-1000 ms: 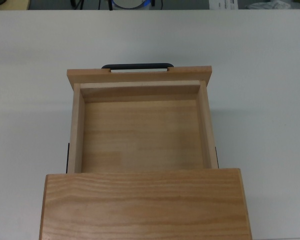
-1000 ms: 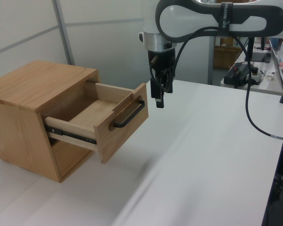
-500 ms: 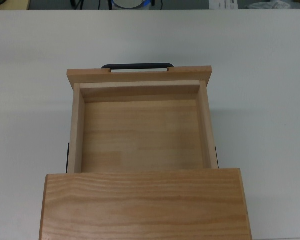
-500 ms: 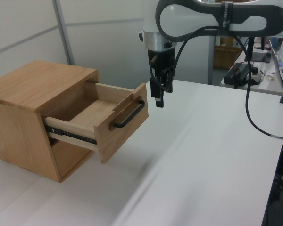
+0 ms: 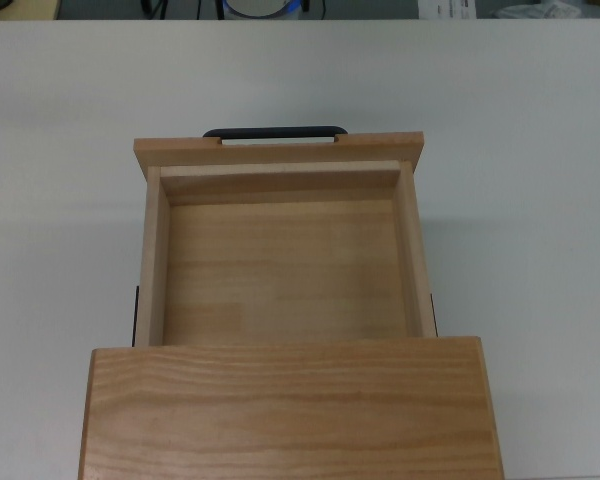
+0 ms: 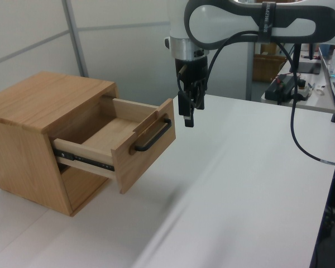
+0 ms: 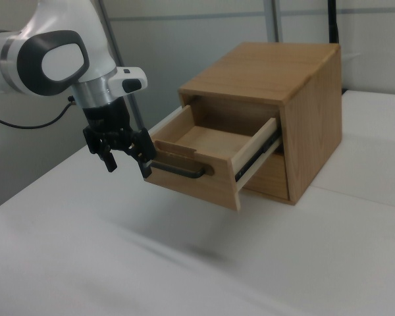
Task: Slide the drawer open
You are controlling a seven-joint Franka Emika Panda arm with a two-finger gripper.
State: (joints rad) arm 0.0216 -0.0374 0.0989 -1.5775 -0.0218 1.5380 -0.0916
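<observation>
The drawer [image 6: 123, 146] already stands well out of its cabinet [image 6: 39, 117] on the white tabletop [image 6: 240, 184]. The hand [image 7: 126, 157] hangs just off the handle [image 7: 179, 170], fingers spread, holding nothing. Little seems left.

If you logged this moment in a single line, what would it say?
drawer: pulled out, nothing inside | handle: free | tool: open, beside handle, holding nothing | cabinet: on table
</observation>
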